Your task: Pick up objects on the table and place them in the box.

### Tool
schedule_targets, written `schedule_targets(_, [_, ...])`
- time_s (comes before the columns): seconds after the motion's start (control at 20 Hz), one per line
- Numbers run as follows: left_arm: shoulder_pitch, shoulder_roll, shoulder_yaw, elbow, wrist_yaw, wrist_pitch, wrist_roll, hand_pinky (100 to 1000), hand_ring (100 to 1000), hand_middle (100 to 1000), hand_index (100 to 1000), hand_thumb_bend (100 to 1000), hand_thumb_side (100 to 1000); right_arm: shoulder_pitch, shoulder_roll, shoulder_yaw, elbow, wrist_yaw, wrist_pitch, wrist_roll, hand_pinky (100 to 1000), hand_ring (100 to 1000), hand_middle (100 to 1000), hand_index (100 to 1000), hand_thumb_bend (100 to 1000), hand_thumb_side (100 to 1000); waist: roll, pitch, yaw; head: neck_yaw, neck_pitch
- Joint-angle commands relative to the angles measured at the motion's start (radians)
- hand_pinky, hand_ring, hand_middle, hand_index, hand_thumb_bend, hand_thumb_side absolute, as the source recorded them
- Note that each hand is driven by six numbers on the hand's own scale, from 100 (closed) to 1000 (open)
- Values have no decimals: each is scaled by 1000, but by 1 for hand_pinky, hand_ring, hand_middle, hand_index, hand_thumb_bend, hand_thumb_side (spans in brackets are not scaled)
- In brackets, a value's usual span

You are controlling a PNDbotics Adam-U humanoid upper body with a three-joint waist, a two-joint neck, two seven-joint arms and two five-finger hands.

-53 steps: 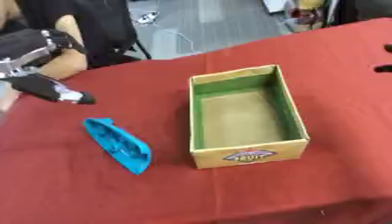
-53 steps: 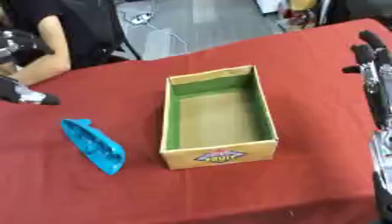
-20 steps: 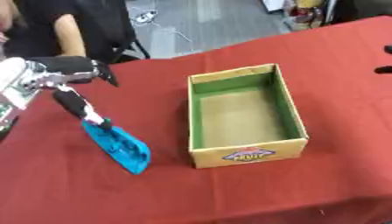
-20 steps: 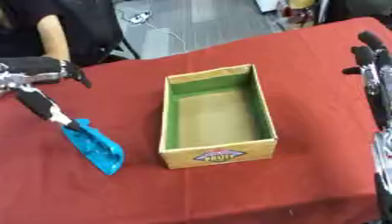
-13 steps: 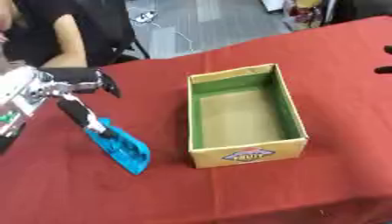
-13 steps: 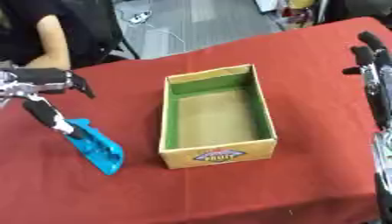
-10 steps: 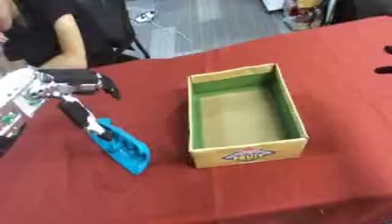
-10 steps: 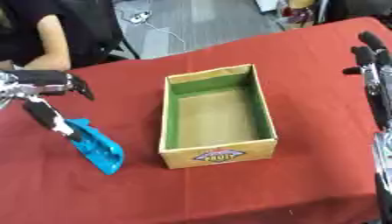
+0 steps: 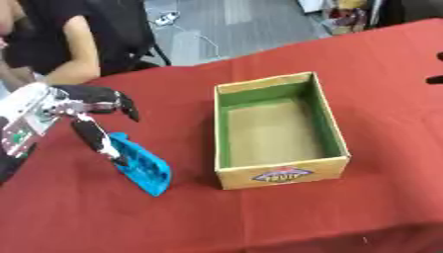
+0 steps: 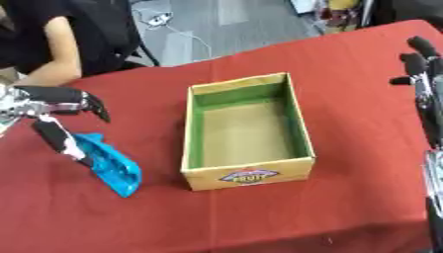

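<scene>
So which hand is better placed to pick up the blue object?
The left hand: its fingers already reach the blue object. The right hand is to the right of the box.

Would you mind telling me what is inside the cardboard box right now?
The cardboard box holds nothing visible: only its bare tan floor and green inner walls show. The near wall hides a strip of floor just behind it.

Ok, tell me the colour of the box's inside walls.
Green, above a plain brown cardboard floor; the box shows this best in the left eye view.
</scene>
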Motion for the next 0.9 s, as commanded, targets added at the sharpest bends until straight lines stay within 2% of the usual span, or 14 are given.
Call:
schedule_targets(0.05, [-18, 14, -2, 1, 9, -8, -13, 776, 777, 739, 817, 1000, 511, -18, -8, 2, -15, -3, -1, 5, 675, 905, 963, 1000, 450, 1000, -7, -7, 0, 6, -4])
schedule_targets(0.65, [-34, -14, -26, 3, 35, -15, -48, 772, 771, 723, 808, 1000, 506, -20, -6, 3, -17, -3, -1, 6, 675, 906, 963, 1000, 450, 1000, -6, -7, -3, 4, -6])
schedule_targets(0.7, [-35, -16, -28, 4, 35, -16, -51, 772, 771, 720, 806, 1000, 474, -20, -6, 3, -17, -3, -1, 6, 675, 906, 963, 1000, 450, 1000, -6, -7, -4, 4, -5])
schedule_targets(0.9, [-38, -23, -35, 15, 33, -18, -68, 776, 771, 721, 805, 1000, 471, -21, -6, 2, -18, -2, -1, 6, 675, 906, 963, 1000, 450, 1000, -6, -6, -4, 5, -5])
